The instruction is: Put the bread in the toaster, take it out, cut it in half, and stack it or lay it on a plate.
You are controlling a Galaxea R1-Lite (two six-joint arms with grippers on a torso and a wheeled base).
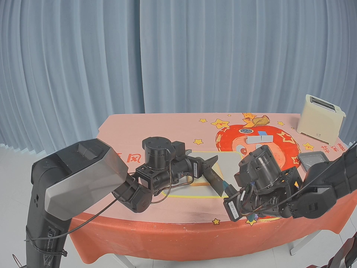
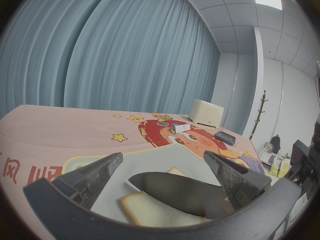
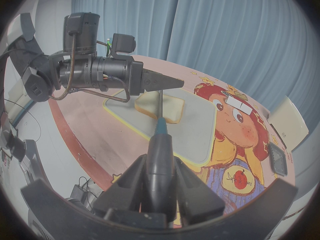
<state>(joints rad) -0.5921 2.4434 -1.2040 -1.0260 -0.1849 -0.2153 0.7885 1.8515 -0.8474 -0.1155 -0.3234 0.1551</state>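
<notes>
Pink cloth printed with stars and a red apple figure covered the table (image 1: 148,131), and a pale grey cutting board (image 1: 230,162) with a yellow rim lay at the centre of the head view. The bread (image 2: 156,214) lay flat on the middle of that board. In the left wrist view, a second bit of its crust showed beyond the blade. Whether the slice was cut through could not be told.

The right gripper (image 3: 160,160) sat in the lower right of the head view. Its jaws were clamped on the dark handle of the knife (image 3: 161,124). The blade (image 2: 180,192) ran edge-down across the middle of the bread. The left gripper (image 2: 162,157) reached in from the lower left of the head view and hung just above the slice. Its jaws were wide apart, one finger on each side of the blade, and gripped nothing.

The cream toaster (image 1: 320,120) stood upright at the right edge of the head view, on the far corner of the table and well apart from the board. A dark grey tray (image 1: 312,160) lay just below it in the frame, near the right arm. A small white block (image 1: 259,139) rested on the apple print, just above the board.
</notes>
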